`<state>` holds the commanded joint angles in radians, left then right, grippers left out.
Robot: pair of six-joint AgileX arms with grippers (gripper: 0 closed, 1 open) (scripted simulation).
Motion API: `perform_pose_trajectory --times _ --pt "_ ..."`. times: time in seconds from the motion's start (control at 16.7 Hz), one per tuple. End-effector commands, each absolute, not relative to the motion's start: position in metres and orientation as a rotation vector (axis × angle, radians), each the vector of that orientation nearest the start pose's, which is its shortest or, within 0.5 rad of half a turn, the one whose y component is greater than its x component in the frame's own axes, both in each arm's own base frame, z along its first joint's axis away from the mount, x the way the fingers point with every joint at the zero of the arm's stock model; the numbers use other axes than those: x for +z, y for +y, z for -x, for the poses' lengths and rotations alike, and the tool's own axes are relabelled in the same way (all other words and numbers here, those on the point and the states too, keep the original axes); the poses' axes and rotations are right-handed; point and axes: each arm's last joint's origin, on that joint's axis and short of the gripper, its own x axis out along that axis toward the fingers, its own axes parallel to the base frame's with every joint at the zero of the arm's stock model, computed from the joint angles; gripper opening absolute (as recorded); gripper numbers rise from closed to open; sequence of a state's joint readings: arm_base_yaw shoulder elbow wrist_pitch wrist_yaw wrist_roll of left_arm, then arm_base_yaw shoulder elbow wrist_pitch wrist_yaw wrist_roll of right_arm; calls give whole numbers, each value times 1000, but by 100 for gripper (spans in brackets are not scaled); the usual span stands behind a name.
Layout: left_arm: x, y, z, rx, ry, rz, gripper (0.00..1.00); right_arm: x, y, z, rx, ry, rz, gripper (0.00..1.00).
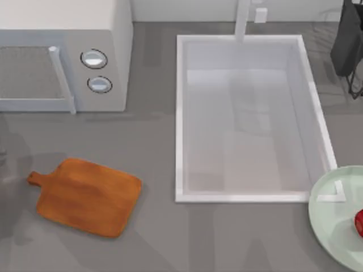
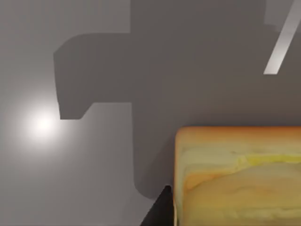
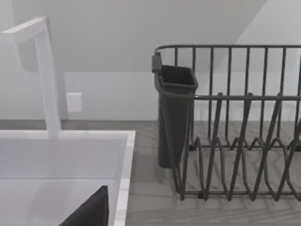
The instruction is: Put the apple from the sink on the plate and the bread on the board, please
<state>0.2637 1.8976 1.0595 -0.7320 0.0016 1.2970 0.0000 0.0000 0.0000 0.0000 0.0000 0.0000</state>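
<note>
The bread, golden-orange on top with pale sides, sits close under the left wrist camera. My left gripper is shut on it, and one dark fingertip presses its side above grey counter. The wooden board lies bare at the front left of the table. The apple rests on the pale green plate at the right edge. The white sink holds nothing. A dark part of my right gripper hangs over the sink's rim.
A white microwave stands at the back left. The faucet rises behind the sink. A dark wire dish rack with a cutlery cup stands at the back right. Open grey counter lies between board and sink.
</note>
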Motion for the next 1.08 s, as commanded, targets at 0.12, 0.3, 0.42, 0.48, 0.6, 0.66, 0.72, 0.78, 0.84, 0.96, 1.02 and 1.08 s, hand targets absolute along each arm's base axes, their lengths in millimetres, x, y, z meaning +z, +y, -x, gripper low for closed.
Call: perform_pose_trajectory --times 0.12,0.3,0.42,0.48,0.6,0.66,0.72,0.78,0.84,0.96,1.02,1.08 --pt "109 85 -308 -801 1417 -801 0 160 -1 -106 0 0 0 100" --pt "118 84 -307 -798 1414 -796 0 160 -1 -106 0 0 0 100" --pt "131 84 -310 -802 1415 -797 0 160 -1 -106 0 0 0 100" --pt "139 84 -310 -807 1416 -798 0 160 -1 -106 0 0 0 100" --pt "159 85 -312 -810 1417 -798 0 160 -1 -106 0 0 0 100" --pt "170 85 -312 -809 1418 -797 0 160 -1 -106 0 0 0 100" --pt "182 84 -311 -808 1419 -795 0 160 -1 -106 0 0 0 100" --pt "192 84 -309 -807 1420 -794 0 160 -1 -106 0 0 0 100" --pt "202 84 -308 -805 1419 -793 0 160 -1 -106 0 0 0 100" --pt "213 83 -306 -800 1415 -795 0 160 -1 -106 0 0 0 100" --pt "214 83 -306 -800 1415 -796 0 160 -1 -106 0 0 0 100" --pt "214 83 -306 -800 1415 -796 0 160 -1 -106 0 0 0 100"
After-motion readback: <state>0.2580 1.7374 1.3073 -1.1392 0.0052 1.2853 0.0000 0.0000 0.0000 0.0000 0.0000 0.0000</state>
